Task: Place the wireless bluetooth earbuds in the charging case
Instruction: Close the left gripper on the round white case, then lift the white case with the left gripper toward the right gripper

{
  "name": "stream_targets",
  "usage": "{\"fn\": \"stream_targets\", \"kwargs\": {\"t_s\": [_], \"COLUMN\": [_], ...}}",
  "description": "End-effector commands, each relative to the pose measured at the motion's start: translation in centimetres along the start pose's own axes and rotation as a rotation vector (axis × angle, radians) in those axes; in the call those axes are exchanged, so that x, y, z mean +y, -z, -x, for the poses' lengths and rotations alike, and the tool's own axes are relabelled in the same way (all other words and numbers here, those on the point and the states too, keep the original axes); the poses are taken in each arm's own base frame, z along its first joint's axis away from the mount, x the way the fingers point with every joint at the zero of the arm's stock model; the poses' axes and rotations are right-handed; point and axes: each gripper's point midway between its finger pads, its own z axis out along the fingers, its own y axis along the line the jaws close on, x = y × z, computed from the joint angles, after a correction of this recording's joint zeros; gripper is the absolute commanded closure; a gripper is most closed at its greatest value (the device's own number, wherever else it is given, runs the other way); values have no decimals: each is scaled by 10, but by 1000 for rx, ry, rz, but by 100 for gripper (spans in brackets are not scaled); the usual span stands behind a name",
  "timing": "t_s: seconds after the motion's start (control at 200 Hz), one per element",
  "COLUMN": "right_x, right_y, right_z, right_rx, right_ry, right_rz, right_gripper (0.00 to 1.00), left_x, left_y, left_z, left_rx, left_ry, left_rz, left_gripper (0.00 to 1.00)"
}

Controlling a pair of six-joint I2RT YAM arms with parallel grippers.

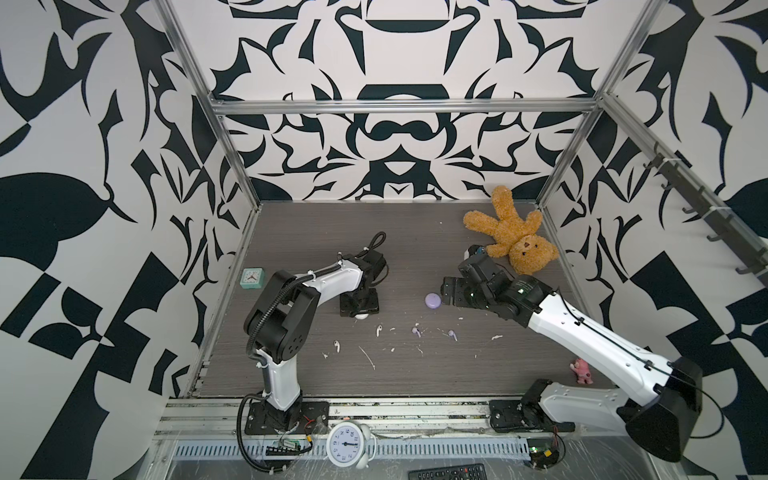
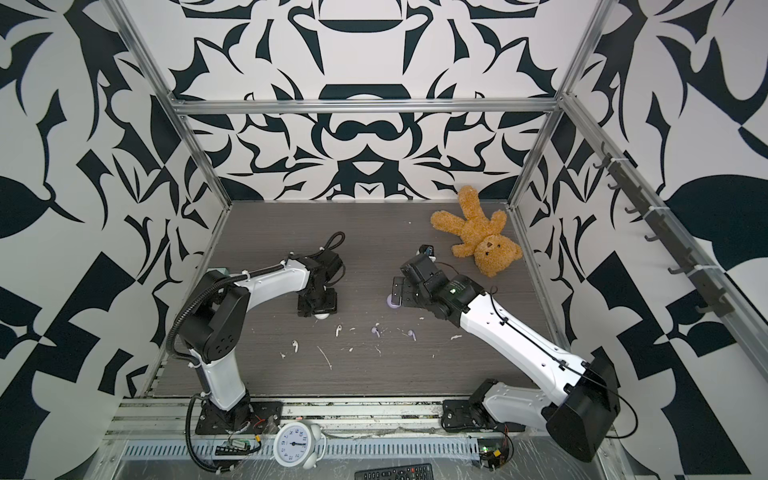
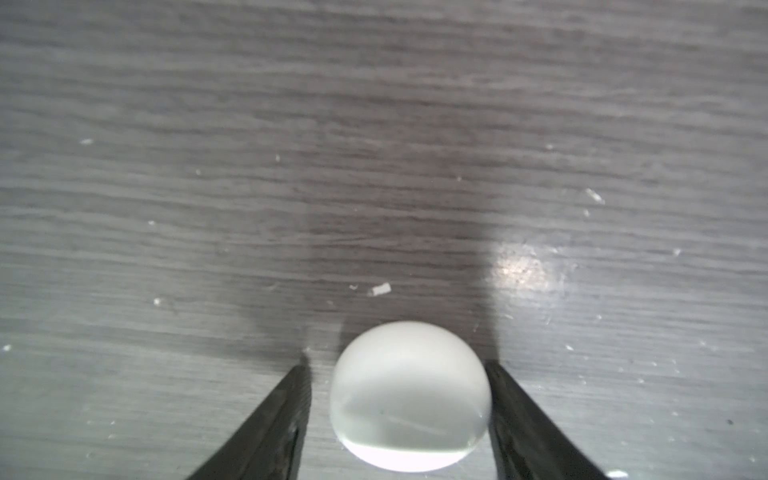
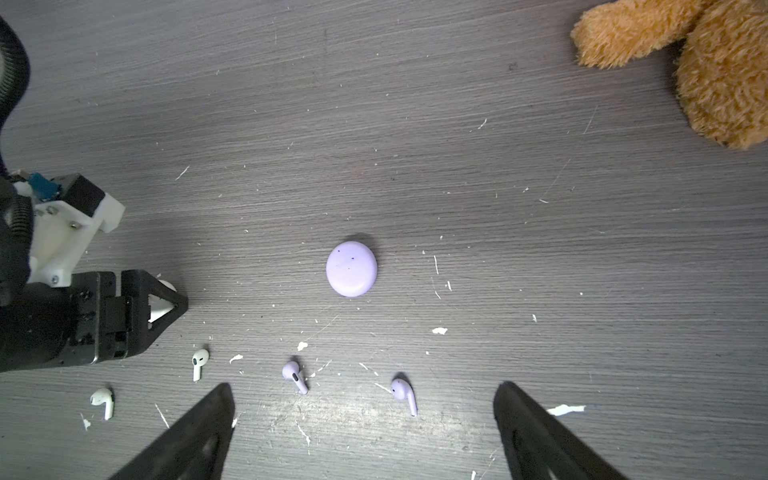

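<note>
Two arms reach in from the near edge of the bench (image 1: 415, 232) in both top views. The left arm rises from its base, folds at a high elbow by the left edge and sends its forearm toward the middle. Its wrist points straight down, so the left gripper (image 1: 359, 309) stands over a white case (image 1: 360, 317) peeking out beneath it. The right arm stretches long and low from the near right corner, wrist tipped down. The right gripper (image 1: 444, 293) hangs in the air near a purple case (image 1: 432, 300) at the bench's middle. Between the cases and the near edge, among white scraps (image 1: 368, 358), lie four buds, none in a case: a white earbud (image 1: 379, 330), a second white earbud (image 1: 336, 345), a purple earbud (image 1: 415, 331) and a second purple earbud (image 1: 452, 334). A teddy bear (image 1: 515, 237) sprawls in the far right corner. From the left wrist, the black fingers (image 3: 282, 415) straddle the closed white case with the jaws partly open. One finger sits at its side; the other stands off with a sliver of bench between, so nothing is clamped. From the right wrist, the right fingers (image 4: 540, 436) are spread wide and empty. The closed purple case lies beyond them and both purple buds lie nearer the tips.
</note>
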Motion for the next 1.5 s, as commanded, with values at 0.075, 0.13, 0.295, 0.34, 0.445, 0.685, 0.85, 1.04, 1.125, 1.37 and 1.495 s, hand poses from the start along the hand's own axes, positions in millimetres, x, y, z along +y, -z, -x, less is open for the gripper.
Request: {"fn": "stream_targets", "kwargs": {"t_s": [0.075, 0.13, 0.295, 0.34, 0.445, 0.685, 0.85, 1.04, 1.125, 1.37, 1.495], "right_x": [2, 2, 3, 3, 3, 3, 9, 13, 15, 27, 34], "right_y": [7, 7, 6, 6, 6, 5, 4, 0, -1, -2, -3], "right_z": [5, 5, 3, 3, 3, 4, 0, -3, -4, -5, -6], "right_rx": [-28, -27, -21, -21, -23, -23, 2, 21, 29, 53, 70], "right_ry": [-30, -30, -31, -32, -32, -33, -32, -30, -27, -15, -2], "right_rz": [26, 26, 30, 30, 31, 31, 62, 74, 84, 133, 163], "right_gripper": [1, 1, 1, 1, 1, 1, 1, 1, 1, 1, 1], "left_x": [-3, -2, -3, -2, -1, 0, 1, 0, -1, -3, -6], "left_y": [-14, -15, -17, -18, -18, -19, -19, -15, -12, -4, 3], "left_z": [-8, -9, -10, -10, -11, -14, -14, -13, -12, -12, -11], "left_rx": [44, 45, 49, 50, 51, 57, 55, 44, 34, 19, 5], "left_ry": [7, 4, 4, 4, 4, 0, 0, -7, -12, -37, -38], "left_rz": [24, 28, 29, 32, 34, 38, 39, 34, 31, 15, -7], "left_gripper": [33, 34, 38, 39, 40, 49, 54, 65, 71, 100, 100]}}
